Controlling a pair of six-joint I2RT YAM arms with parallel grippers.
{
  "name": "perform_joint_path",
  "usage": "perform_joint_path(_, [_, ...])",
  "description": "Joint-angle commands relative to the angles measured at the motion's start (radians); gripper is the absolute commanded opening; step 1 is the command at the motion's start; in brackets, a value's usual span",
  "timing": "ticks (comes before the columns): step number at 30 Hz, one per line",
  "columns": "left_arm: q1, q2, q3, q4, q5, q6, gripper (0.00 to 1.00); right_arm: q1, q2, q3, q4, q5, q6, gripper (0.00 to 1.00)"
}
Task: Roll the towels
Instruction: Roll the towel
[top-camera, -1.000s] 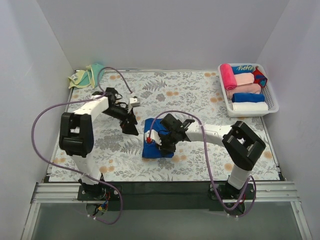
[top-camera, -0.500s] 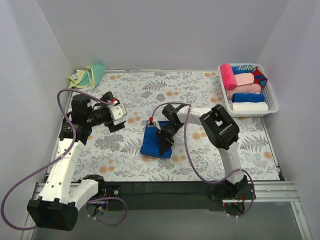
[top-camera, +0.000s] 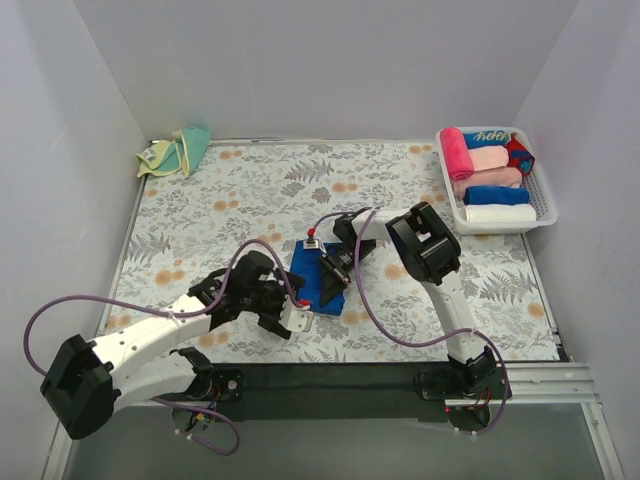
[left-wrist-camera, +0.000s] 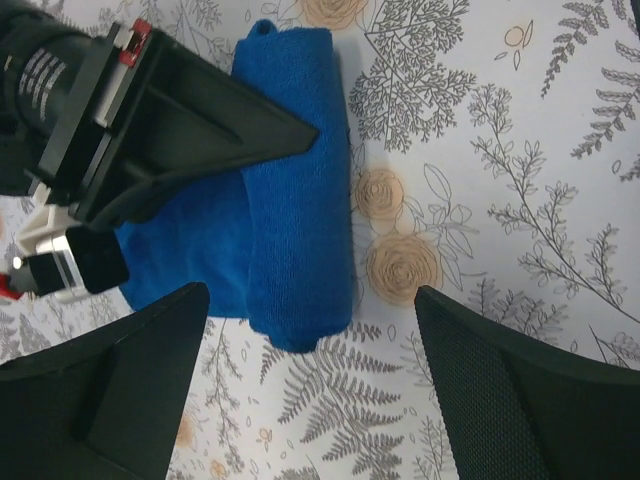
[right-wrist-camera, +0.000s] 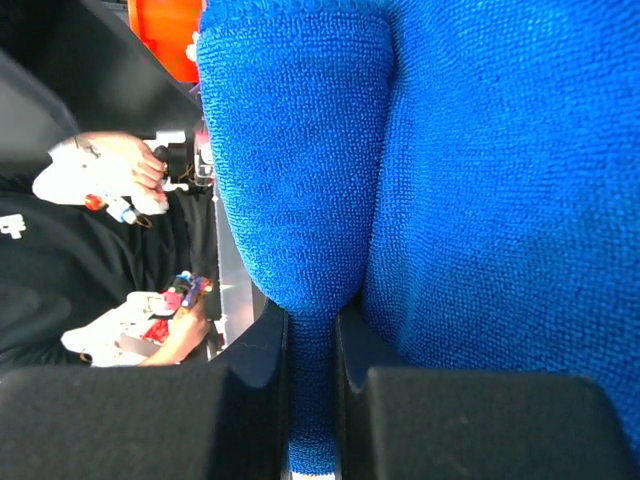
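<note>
The royal blue towel (top-camera: 312, 283) lies mid-table, partly rolled; in the left wrist view (left-wrist-camera: 300, 200) a thick roll runs along its right side. My right gripper (top-camera: 335, 272) is on it, shut on a fold of the blue cloth (right-wrist-camera: 312, 400). My left gripper (top-camera: 287, 316) is open and empty at the towel's near left corner, with the end of the roll between its spread fingers (left-wrist-camera: 110, 390). The pale yellow towel with the teal-green patch (top-camera: 175, 150) lies crumpled at the back left corner, far from both grippers.
A white basket (top-camera: 547, 205) at the back right holds several rolled towels. The floral mat (top-camera: 200, 210) covers the table. White walls close in the left, back and right sides. Purple cables loop from both arms.
My left arm has swung from the back left down to the towel's near left corner. My right gripper has stayed on the blue towel, shifting slightly.
</note>
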Motion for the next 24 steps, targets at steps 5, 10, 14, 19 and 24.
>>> perform_joint_path(5, [-0.135,0.154,-0.062,0.285,-0.139,0.042,0.75,-0.001,0.100,0.025,0.018,0.194,-0.082,0.01])
perform_joint_path(10, [-0.151,0.228,-0.103,0.404,-0.196,0.071,0.73,-0.003,0.095,0.029,0.017,0.198,-0.085,0.01])
perform_joint_path(14, [-0.151,0.295,-0.105,0.412,-0.225,0.070,0.60,-0.003,0.089,0.030,0.018,0.200,-0.085,0.01])
perform_joint_path(19, [-0.151,0.347,-0.106,0.370,-0.206,0.071,0.38,-0.003,0.083,0.039,0.015,0.209,-0.074,0.02])
perform_joint_path(24, [-0.152,0.397,-0.026,0.184,-0.127,0.022,0.14,-0.007,0.042,0.038,0.014,0.232,-0.062,0.18])
